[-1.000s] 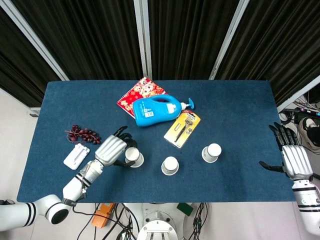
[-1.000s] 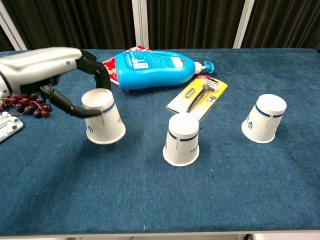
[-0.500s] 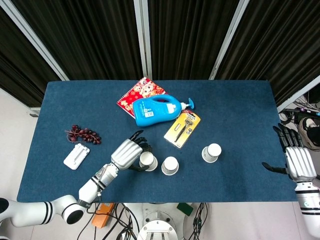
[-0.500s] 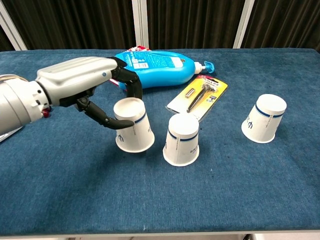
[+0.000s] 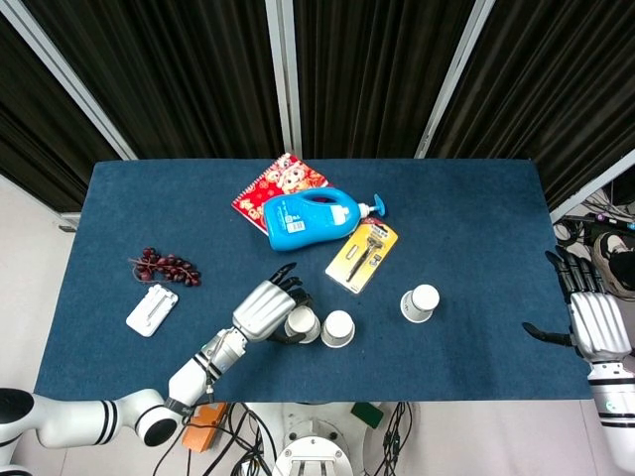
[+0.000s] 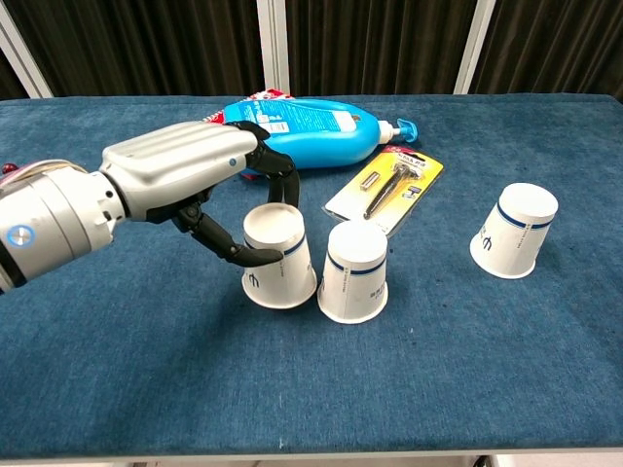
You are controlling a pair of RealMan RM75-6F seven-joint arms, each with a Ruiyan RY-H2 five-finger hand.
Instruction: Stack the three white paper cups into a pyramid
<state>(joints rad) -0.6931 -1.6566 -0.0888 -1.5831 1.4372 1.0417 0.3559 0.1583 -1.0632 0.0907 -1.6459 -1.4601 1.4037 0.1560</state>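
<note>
My left hand (image 6: 190, 175) (image 5: 266, 309) grips an upturned white paper cup (image 6: 278, 257) (image 5: 303, 323) with a blue band, thumb in front and fingers behind. That cup sits on the blue table right beside a second upturned cup (image 6: 354, 271) (image 5: 338, 328), their rims nearly touching. The third cup (image 6: 516, 231) (image 5: 421, 302) stands alone to the right. My right hand (image 5: 591, 319) hovers open at the table's right edge, away from all cups, seen only in the head view.
A blue detergent bottle (image 6: 302, 130) lies behind the cups over a red booklet (image 5: 273, 188). A packaged razor (image 6: 389, 185) lies beside it. Purple grapes (image 5: 165, 266) and a white blister pack (image 5: 151, 309) are at the left.
My left hand has carried its cup rightward across the table, from well left of the middle cup to right beside it. The right hand barely shifted.
</note>
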